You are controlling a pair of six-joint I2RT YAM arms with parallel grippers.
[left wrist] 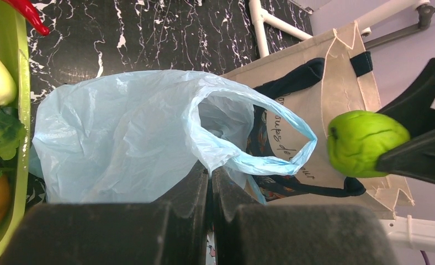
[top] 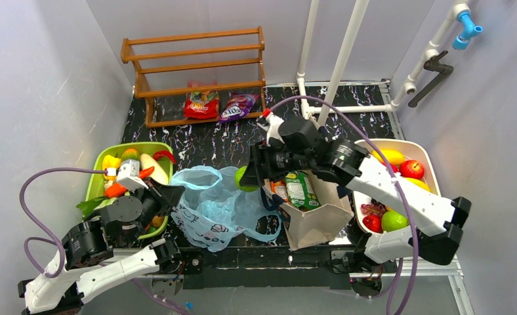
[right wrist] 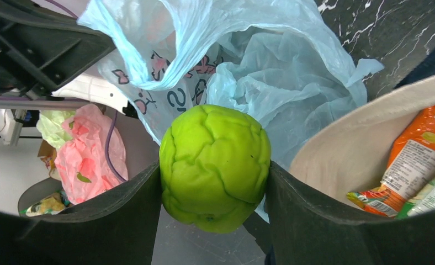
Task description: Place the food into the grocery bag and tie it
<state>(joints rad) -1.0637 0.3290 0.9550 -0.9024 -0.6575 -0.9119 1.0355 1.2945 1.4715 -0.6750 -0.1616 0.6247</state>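
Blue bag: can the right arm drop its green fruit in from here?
Probably yes. The right gripper holds the green fruit beside the open mouth of the blue bag, nothing between, and the left gripper pinches its rim.

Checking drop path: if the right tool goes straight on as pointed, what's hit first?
Likely the thin light-blue translucent plastic bag: the right tool, gripping the knobbly green round fruit, points into its crumpled open mouth. Depth is unclear.

Bright even light, soft shadows, wrist-view edges blurred.
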